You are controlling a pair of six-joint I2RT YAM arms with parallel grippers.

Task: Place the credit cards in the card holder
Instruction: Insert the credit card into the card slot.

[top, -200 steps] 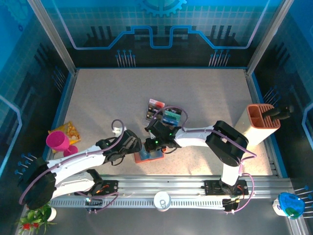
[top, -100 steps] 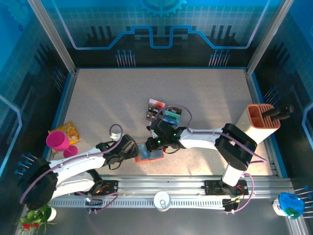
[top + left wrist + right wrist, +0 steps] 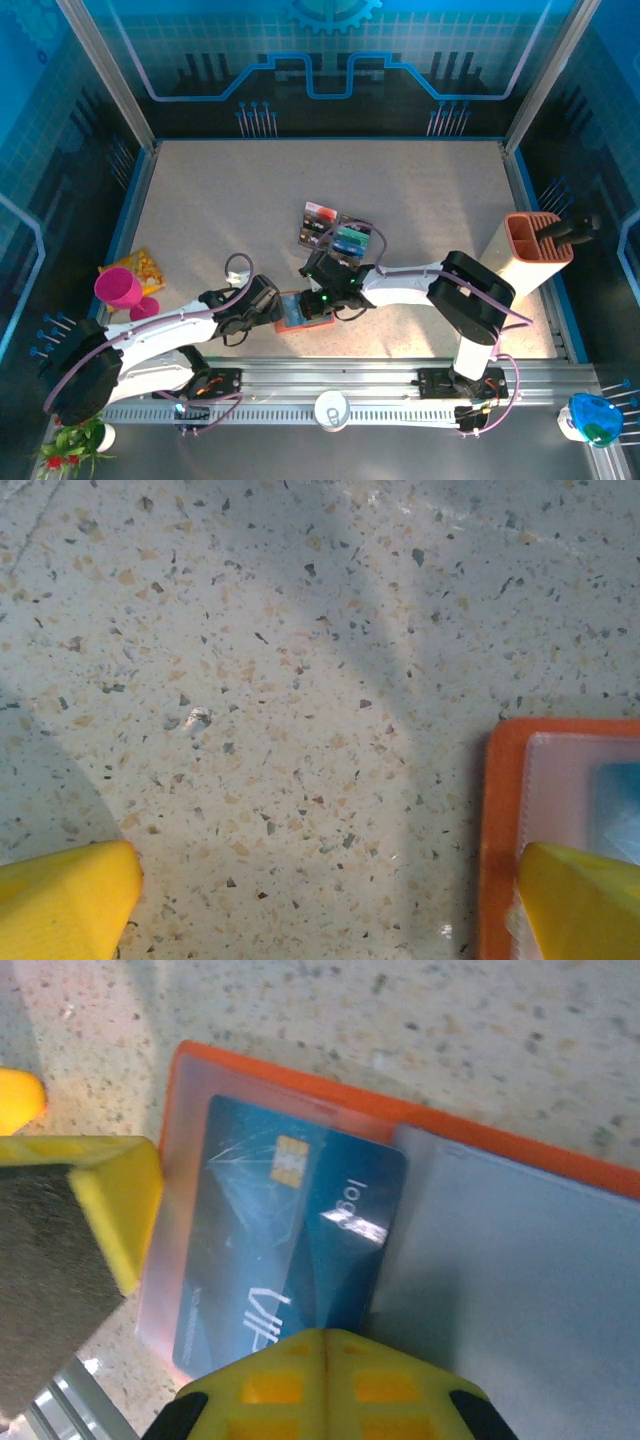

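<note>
Open card holder [image 3: 298, 320] lies flat on surface [image 3: 200, 200], at near edge, about centre. Blue credit card [image 3: 290, 1230] on it: left part under clear pocket [image 3: 180, 1260], right part over grey-blue pocket [image 3: 520, 1290]. My right gripper [image 3: 325, 1345] has fingers together, tips at long edge of this card. My left gripper [image 3: 330, 900] has fingers wide apart, one finger [image 3: 580, 900] over left border of holder, other over bare surface. More credit cards [image 3: 335, 232] lie just beyond holder, on far side.
</note>
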